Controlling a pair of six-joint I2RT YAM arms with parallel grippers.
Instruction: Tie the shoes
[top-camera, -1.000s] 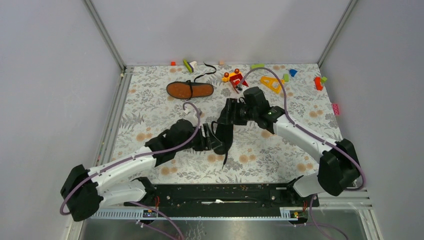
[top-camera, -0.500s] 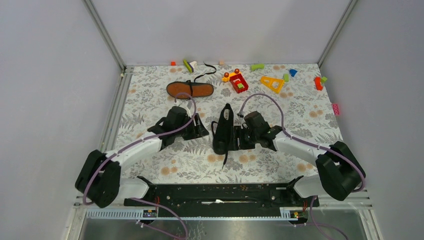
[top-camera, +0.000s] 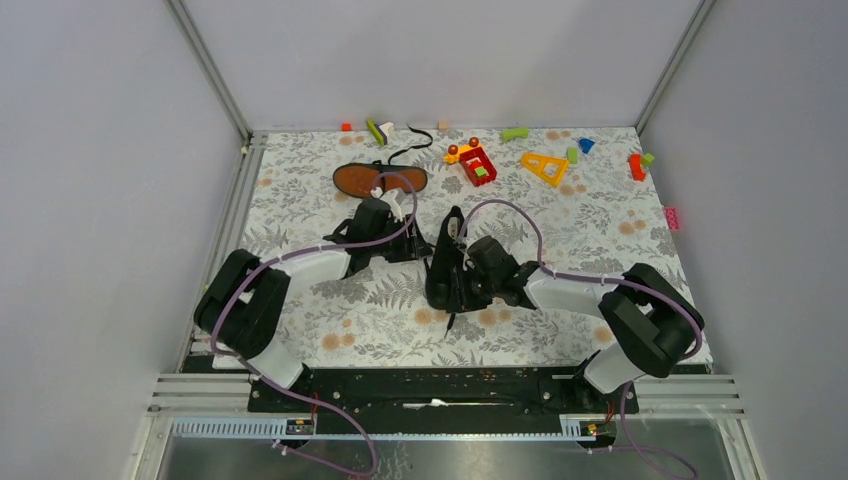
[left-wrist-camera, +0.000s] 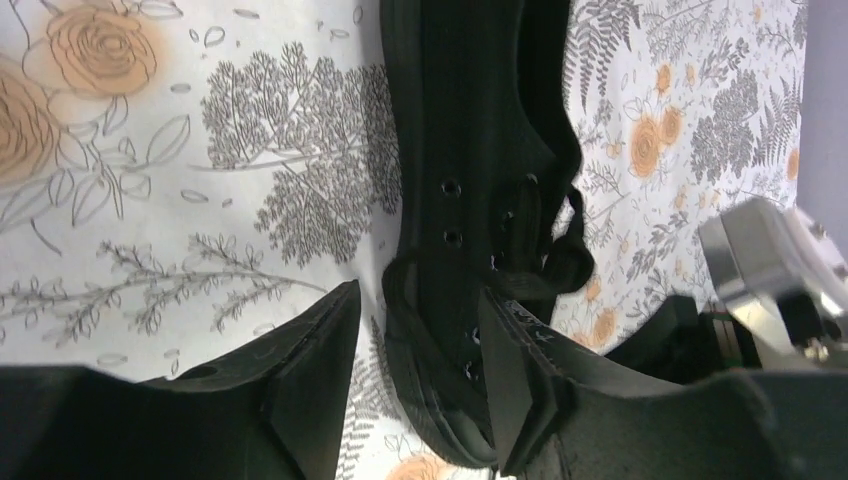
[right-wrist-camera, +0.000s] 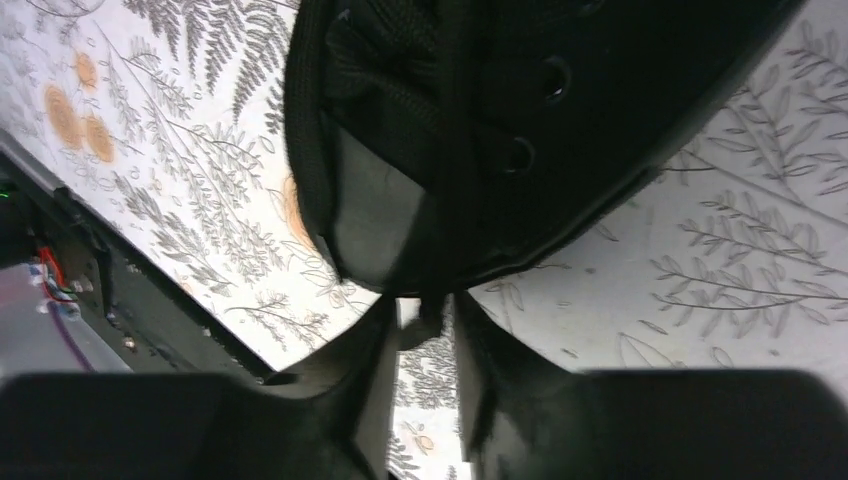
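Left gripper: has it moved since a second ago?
Yes. The left gripper moved up the overhead view, closer to the black sneaker lying orange-brown sole up, which stayed put.

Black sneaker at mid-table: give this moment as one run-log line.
black sneaker: laces loose | left gripper: jaws open by its eyelets | right gripper: jaws narrow around lace, grip unclear | second sneaker: sole up

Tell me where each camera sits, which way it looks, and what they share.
Top external: above and behind the bases, looking down on the table; left arm and right arm show.
Left wrist: on the left arm, looking past the left fingers, open, at the shoe.
Right wrist: on the right arm, looking past the right fingers at the same shoe, close up.
Shared: all three see that shoe.
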